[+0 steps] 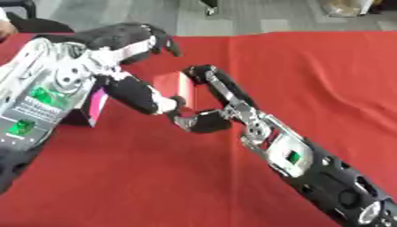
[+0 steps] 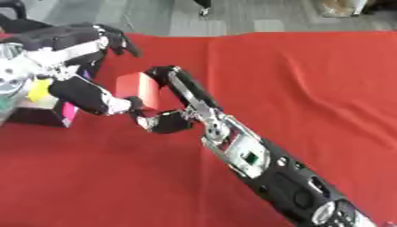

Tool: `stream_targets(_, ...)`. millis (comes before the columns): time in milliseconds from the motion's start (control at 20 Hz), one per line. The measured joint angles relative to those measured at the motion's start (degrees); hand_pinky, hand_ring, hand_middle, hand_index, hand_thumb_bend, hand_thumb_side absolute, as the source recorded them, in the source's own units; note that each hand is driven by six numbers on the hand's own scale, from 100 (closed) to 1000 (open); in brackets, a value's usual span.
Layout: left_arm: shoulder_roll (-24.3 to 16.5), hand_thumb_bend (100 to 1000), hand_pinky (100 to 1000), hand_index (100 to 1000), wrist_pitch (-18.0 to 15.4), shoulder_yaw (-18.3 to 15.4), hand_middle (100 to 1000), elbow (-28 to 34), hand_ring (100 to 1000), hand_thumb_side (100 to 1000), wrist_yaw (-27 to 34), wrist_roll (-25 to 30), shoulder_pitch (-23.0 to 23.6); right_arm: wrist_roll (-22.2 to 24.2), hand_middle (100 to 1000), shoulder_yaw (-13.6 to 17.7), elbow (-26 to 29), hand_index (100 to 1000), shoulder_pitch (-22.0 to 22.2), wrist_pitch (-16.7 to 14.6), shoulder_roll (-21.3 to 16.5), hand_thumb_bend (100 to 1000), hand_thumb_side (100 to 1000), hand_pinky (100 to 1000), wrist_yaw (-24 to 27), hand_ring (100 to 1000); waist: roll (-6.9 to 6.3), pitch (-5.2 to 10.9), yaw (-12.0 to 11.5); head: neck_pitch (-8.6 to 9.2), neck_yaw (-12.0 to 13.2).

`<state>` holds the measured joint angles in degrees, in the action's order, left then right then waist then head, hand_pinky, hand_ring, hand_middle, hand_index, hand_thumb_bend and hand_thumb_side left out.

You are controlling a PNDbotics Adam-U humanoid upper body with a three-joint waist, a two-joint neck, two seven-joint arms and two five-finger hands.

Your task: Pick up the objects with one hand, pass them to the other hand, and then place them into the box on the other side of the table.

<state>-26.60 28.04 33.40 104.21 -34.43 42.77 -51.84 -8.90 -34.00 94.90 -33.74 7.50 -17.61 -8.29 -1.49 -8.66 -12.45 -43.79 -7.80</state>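
A red block (image 2: pixel 138 87) hangs above the red tablecloth (image 1: pixel 310 71) between my two hands. My right hand (image 1: pixel 221 91), reaching in from the lower right, is shut on it, with fingers curled over its right side and the thumb (image 1: pixel 203 122) below. My left hand (image 1: pixel 128 37) comes in from the left and is open. Its fingers (image 1: pixel 164 42) spread above and behind the block, and its thumb (image 1: pixel 147 95) lies along the block's lower left. A dark box with a pink side (image 1: pixel 97 107) stands at the left edge, mostly hidden by my left arm.
Something yellow (image 2: pixel 36 91) shows inside the box. The red cloth stretches bare to the right and toward the front. Grey floor lies beyond the table's far edge (image 2: pixel 294 32).
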Motion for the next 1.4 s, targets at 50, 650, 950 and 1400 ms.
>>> stream_targets(50, 0.0, 468, 877, 863, -0.2, -0.1, 844, 0.0, 855, 472, 0.4, 0.2, 0.1, 0.0, 551, 0.0, -0.1, 599, 0.0, 0.0, 0.1, 100, 100, 809, 0.0, 600, 0.0, 0.0, 0.0, 0.0, 0.0)
stream_targets(650, -0.1, 560, 892, 886, -2.7, -2.7, 860, 3.1, 884, 428, -2.4, 2.7, 0.9, -0.1, 551, 0.3, -0.5, 599, 0.0, 0.2, 0.1, 100, 100, 807, 0.0, 598, -0.02, 0.0, 0.0, 0.0, 0.0)
stream_targets(950, 0.0, 626, 888, 880, -3.5, -1.4, 852, 0.8, 882, 433, -6.7, 3.5, 1.3, -0.1, 550, 0.3, 0.5, 598, 0.0, 0.2, 0.1, 100, 100, 806, 0.0, 599, -0.02, 0.0, 0.0, 0.0, 0.1)
stream_targets(1400, 0.6, 569, 869, 866, -2.8, -0.3, 838, -2.7, 868, 415, -7.8, 2.8, 1.4, -0.3, 543, 0.3, 0.9, 592, 0.0, 0.3, 0.2, 100, 100, 797, -0.1, 594, -0.02, 0.0, 0.0, 0.0, 0.1)
